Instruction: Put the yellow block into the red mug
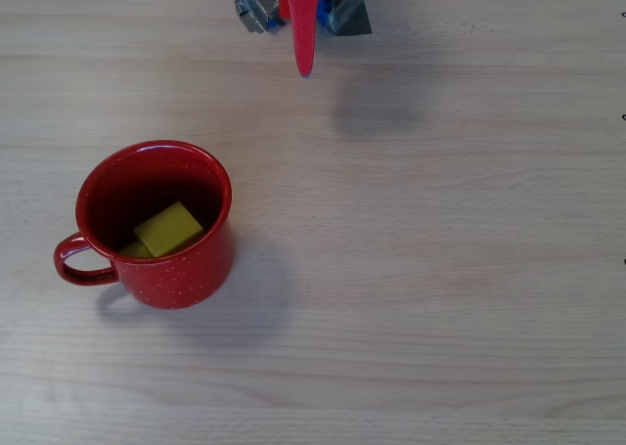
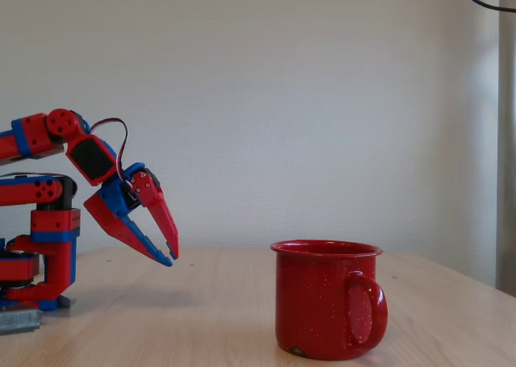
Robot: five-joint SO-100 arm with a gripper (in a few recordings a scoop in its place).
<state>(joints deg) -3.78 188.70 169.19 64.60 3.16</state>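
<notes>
tool: we see it (image 2: 168, 256) in the fixed view hanging just above the desk near the left edge, tips pointing down and to the right, fingers only a little apart with a thin gap between them, nothing held

tool from above: in the overhead view we get the red pointed finger (image 1: 305, 34) poking in from the top edge of the desk, tip aimed toward the bottom edge, with a soft shadow on the wood just to its right

yellow block: we spot it (image 1: 168, 228) inside the red mug, lying tilted against the lower part of the inner wall, one flat face turned up; we can't make out the stud from here

red mug: it (image 1: 186, 264) stands upright in the left half of the desk, a bit below the middle in the overhead view, handle sticking out toward the left edge; in the fixed view the mug (image 2: 316, 302) sits near the front edge with the handle on its right side, and its wall hides the block

spacing: we'd say the tool and the mug are well apart, bare wood between them

desk: light wood grain (image 1: 460, 269), plain pale wall behind it in the fixed view
</notes>
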